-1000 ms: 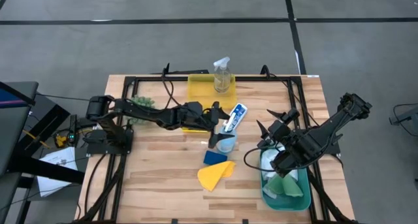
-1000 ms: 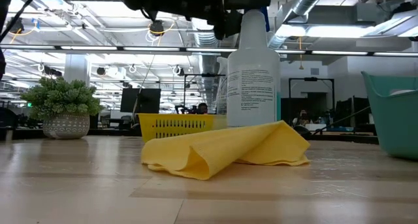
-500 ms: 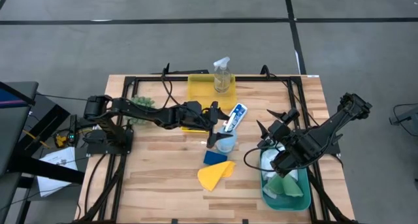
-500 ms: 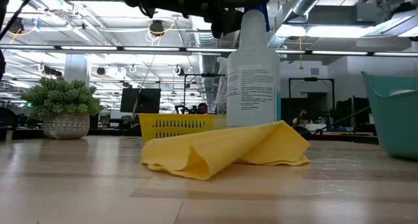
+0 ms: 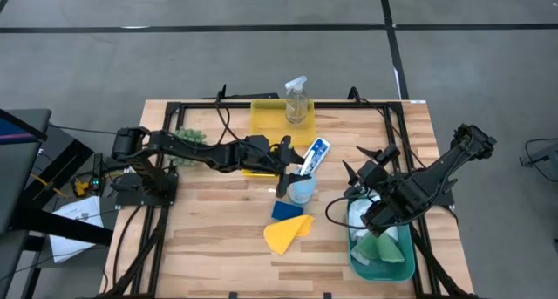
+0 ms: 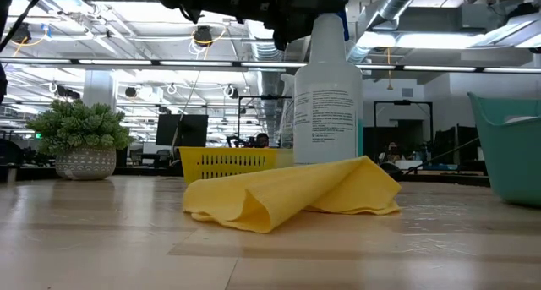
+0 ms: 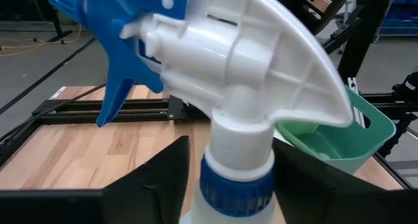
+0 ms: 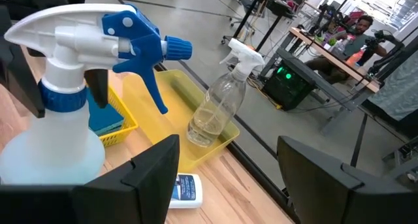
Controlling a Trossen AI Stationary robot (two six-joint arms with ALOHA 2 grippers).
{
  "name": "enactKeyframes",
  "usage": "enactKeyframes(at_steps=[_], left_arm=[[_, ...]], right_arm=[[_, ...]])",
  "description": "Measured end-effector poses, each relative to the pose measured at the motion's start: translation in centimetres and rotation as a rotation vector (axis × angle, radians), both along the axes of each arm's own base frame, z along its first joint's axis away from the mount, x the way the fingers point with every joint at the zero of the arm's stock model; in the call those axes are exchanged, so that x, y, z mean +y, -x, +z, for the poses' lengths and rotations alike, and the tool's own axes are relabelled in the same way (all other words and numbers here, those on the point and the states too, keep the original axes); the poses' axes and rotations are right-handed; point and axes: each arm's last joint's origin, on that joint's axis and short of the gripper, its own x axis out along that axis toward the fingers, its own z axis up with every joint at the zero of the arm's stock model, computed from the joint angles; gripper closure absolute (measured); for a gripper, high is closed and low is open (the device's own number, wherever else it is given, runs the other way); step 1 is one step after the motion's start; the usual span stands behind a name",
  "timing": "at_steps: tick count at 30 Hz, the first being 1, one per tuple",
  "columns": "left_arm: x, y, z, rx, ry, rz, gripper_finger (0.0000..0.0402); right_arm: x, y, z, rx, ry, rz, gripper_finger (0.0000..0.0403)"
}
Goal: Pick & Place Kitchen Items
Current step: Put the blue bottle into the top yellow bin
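The blue-white spray bottle (image 5: 302, 189) stands upright mid-table. My left gripper (image 7: 232, 178) reaches in level from the table's left and is closing on it. In front of it lie a blue sponge (image 5: 286, 210) and a crumpled yellow cloth (image 5: 288, 234). A clear spray bottle (image 5: 296, 103) stands in the yellow tray (image 5: 266, 120) at the far edge. A small white bottle (image 8: 186, 189) lies on its side beside that tray. My right gripper (image 5: 366, 164) hangs open above the teal bin (image 5: 403, 264), which holds green and white cloths. My left gripper is closing on the bottle's neck at its blue collar (image 7: 225, 185), just under the spray head, with its two fingers. The fingers come level from the table's left, one on each side of the neck. The bottle stands upright; the yellow cloth hides its base in the low view.
A potted plant (image 5: 192, 138) stands at the far left under my left arm. A small yellow basket (image 8: 114, 123) with something blue in it sits behind the blue-white bottle. Bare wood lies along the near left of the table (image 5: 209, 247).
My left gripper is closing its fingers in on the spray bottle's neck without moving from its place. The bottle stands where it stood.
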Motion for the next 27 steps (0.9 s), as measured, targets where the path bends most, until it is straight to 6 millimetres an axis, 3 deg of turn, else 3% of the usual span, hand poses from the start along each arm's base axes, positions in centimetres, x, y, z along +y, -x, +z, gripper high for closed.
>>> enactKeyframes(at_steps=[8,21,27], left_arm=[[0.1,0.0,0.0,-0.001,-0.002,0.005,0.0270],[0.2,0.0,0.2,-0.028,-0.006,0.021,0.0270],[0.3,0.4,1.3,-0.072,-0.007,0.040,0.0270]], right_arm=[[0.0,0.0,0.0,0.000,0.000,0.000,0.0155],[0.0,0.0,0.0,0.001,0.001,0.001,0.0155],[0.0,0.0,0.0,0.013,0.004,0.004,0.0155]])
